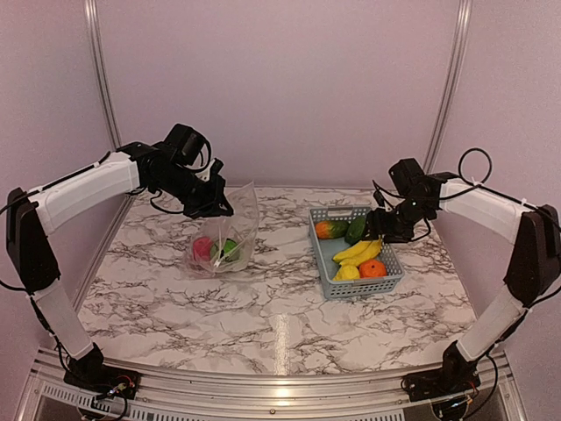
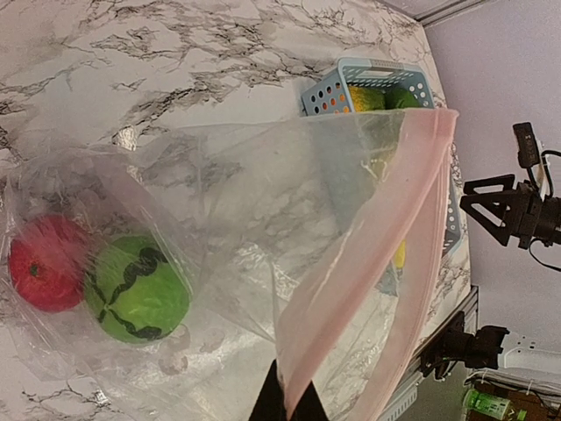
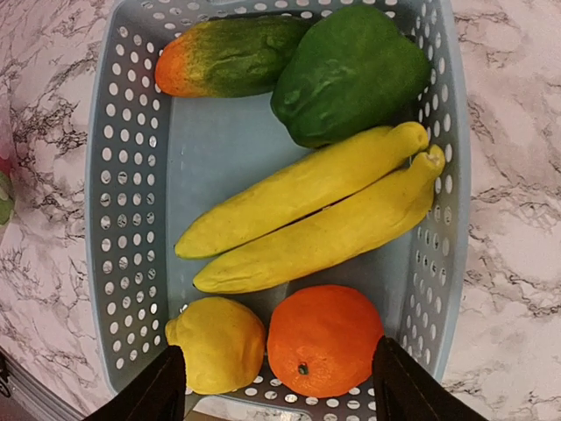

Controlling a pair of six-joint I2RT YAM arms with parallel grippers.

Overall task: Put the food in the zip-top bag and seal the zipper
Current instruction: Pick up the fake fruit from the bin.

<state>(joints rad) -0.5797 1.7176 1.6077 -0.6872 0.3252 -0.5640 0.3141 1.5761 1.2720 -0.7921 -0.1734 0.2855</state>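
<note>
The clear zip-top bag (image 1: 230, 230) stands on the table, its mouth held up by my left gripper (image 1: 216, 207), which is shut on the pink zipper strip (image 2: 351, 272). Inside the bag lie a red apple (image 2: 46, 263) and a striped green melon (image 2: 136, 289). My right gripper (image 1: 386, 230) is open above the grey-blue basket (image 1: 326, 263). In the right wrist view its fingers (image 3: 158, 393) straddle the lemon (image 3: 217, 344) and orange (image 3: 326, 338). The two bananas (image 3: 307, 215), green pepper (image 3: 349, 72) and an orange-tipped green vegetable (image 3: 230, 56) also lie in the basket.
The marble table (image 1: 263, 307) has a metal rail (image 1: 263, 379) along its near edge. Purple walls stand behind and at the sides. The basket sits right of centre, the bag left of centre.
</note>
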